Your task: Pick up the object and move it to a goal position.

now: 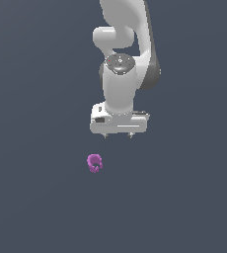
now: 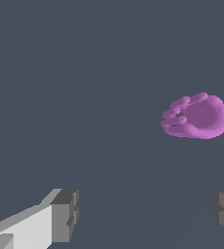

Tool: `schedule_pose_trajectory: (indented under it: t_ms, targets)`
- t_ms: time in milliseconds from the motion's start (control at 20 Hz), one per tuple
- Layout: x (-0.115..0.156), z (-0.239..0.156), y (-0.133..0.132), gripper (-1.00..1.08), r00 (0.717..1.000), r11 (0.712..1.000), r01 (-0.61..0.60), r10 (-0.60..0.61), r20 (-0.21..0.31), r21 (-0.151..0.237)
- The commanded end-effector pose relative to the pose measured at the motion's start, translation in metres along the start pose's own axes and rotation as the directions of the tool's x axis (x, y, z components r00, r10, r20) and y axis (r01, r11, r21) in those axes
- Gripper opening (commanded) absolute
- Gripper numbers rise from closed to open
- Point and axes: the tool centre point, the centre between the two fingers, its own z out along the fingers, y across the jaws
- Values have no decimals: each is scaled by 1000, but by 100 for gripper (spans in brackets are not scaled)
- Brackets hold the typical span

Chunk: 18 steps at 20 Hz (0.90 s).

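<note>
The object (image 1: 94, 163) is a tiny magenta-purple curled, ring-like lump lying on the dark grey floor, below the gripper and slightly toward the exterior view's left. In the wrist view the object (image 2: 196, 116) looks like a lumpy cupped piece with ridged edges. My white gripper (image 1: 118, 135) hangs above the floor, pointing down, apart from the object. Its two fingertips (image 2: 65, 214) stand wide apart with nothing between them, so it is open and empty.
The white arm (image 1: 123, 54) rises behind the gripper to the top of the exterior view. The flat dark grey floor (image 1: 36, 197) fills the rest of both views.
</note>
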Motion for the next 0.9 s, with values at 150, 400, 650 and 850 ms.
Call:
schedule_pose_trajectory:
  t_ms: [150, 400, 650, 850]
  targets:
    - [0, -3, -5, 100, 1000, 1000, 17, -17, -3, -1]
    - [2, -13, -24, 100, 997, 997, 81, -81, -14, -5]
    - [2, -13, -25, 100, 997, 997, 81, -81, -14, -5]
    - [3, -12, -23, 100, 997, 997, 81, -81, -14, -5]
